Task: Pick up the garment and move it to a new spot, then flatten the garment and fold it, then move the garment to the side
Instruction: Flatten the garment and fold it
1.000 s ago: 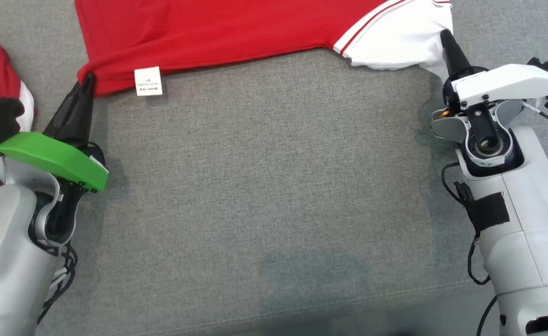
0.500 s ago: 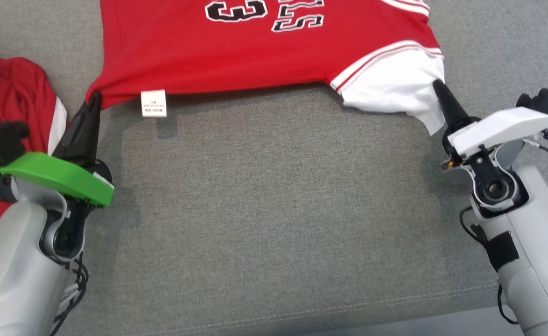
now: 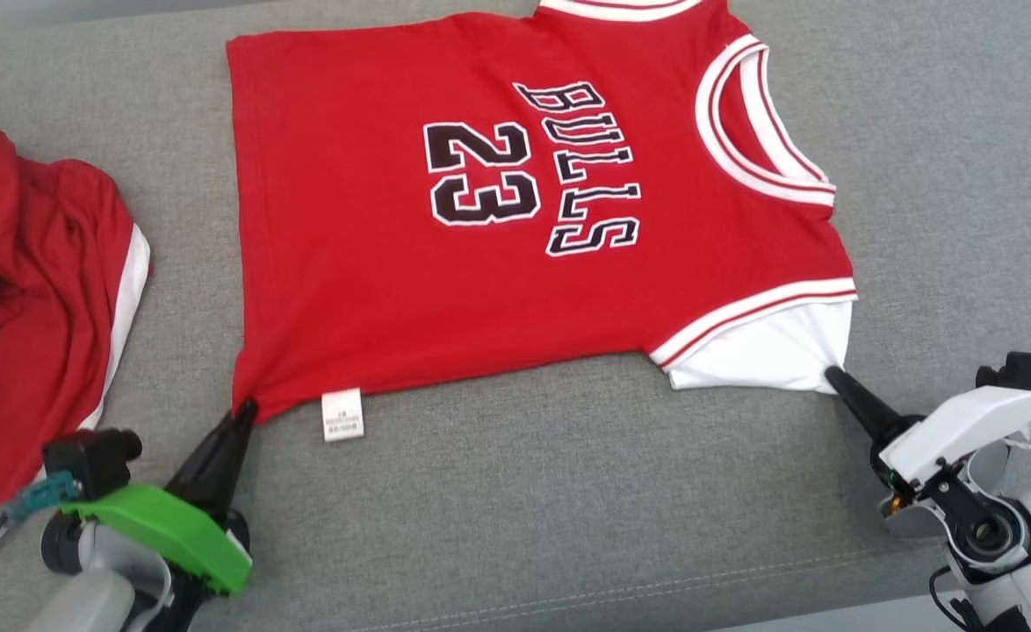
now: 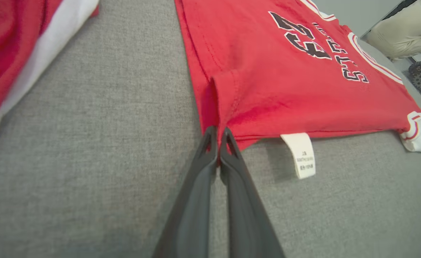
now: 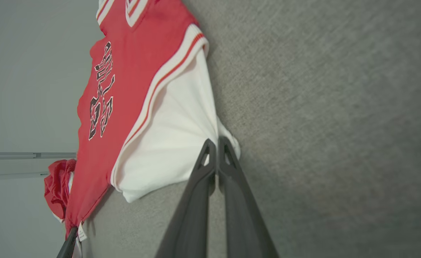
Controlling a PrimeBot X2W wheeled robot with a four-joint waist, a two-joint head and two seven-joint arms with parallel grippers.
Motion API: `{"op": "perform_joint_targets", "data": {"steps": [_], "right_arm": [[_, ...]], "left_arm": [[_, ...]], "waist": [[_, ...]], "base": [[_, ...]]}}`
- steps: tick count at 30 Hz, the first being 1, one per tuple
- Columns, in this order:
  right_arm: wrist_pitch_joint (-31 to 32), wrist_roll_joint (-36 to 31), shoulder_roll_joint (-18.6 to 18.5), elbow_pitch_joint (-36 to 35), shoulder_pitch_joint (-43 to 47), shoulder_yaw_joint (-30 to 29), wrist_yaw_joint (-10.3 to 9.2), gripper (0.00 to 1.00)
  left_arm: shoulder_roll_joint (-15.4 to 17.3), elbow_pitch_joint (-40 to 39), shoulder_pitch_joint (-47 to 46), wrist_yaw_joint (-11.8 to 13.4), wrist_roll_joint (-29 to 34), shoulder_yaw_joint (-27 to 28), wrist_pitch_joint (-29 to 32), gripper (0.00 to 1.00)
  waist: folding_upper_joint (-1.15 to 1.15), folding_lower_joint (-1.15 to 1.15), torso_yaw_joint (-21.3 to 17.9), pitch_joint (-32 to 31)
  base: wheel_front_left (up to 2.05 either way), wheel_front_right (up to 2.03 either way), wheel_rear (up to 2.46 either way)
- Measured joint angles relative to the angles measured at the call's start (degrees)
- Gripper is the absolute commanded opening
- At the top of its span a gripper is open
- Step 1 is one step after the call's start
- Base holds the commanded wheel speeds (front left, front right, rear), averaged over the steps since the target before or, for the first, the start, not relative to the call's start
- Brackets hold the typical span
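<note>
- A red basketball jersey (image 3: 357, 263) lies spread flat, printed side up, on a grey upholstered surface (image 3: 568, 509), across the far middle of the head view. Black lettering outlined in white reads "BULLS" and "23", turned sideways, with the neck opening toward the robot's right.
- Its near edge is drawn taut between two pinched corners. A white sleeve (image 3: 761, 355) shows below red-and-white trim at the near right corner. A small white care label (image 3: 342, 413) hangs off the near edge, close to the left corner.
- The left gripper (image 3: 245, 407) has its two dark fingers pressed together on the jersey's near left corner, with red cloth bunched at the tips.
- The right gripper (image 3: 832, 377) is likewise clamped tight, its tips nipping the edge of the white sleeve.
- A green cover (image 3: 164, 531) sits on the left wrist and a white cover (image 3: 963, 426) on the right.
- A second red garment (image 3: 32, 290) with a white stripe lies crumpled at the left, apart from the jersey.
</note>
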Motion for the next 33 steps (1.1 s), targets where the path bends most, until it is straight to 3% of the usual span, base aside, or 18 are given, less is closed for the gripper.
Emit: {"op": "perform_joint_targets", "data": {"steps": [12, 24, 30, 31, 33], "right_arm": [[2.9, 2.9, -4.7, -8.6, 14.3, -2.1, 1.04, 0.00], [3.5, 2.7, -4.8, -14.8, 16.0, -1.0, 0.94, 0.00], [4.0, 0.2, -6.1, -16.1, 16.5, 0.0, -0.16, 0.00], [3.9, -0.5, -6.4, -16.4, 16.5, 0.1, -0.19, 0.05], [3.9, -1.7, -7.1, -17.1, 16.5, 0.2, -0.18, 0.36]], "left_arm": [[1.5, -8.8, 11.9, -0.2, -4.3, -0.5, -0.5, 0.00], [3.5, -13.2, 12.8, -0.2, -5.1, 0.6, -0.7, 0.00], [3.4, -14.1, 13.4, -0.2, -5.4, -0.2, -0.7, 0.00], [3.3, -14.2, 13.6, -0.2, -5.4, -0.3, -0.7, 0.00], [2.8, -14.3, 13.8, -0.2, -5.7, -0.7, -0.7, 0.00]], "waist": [[0.00, 0.00, -0.3, -0.9], [0.00, 0.00, 0.2, -2.2], [0.00, 0.00, 0.1, -2.9], [0.00, 0.00, 0.0, -2.8], [0.00, 0.00, 0.0, -2.7]], "base": [[0.00, 0.00, 0.00], [0.00, 0.00, 0.00], [0.00, 0.00, 0.00], [0.00, 0.00, 0.00], [0.00, 0.00, 0.00]]}}
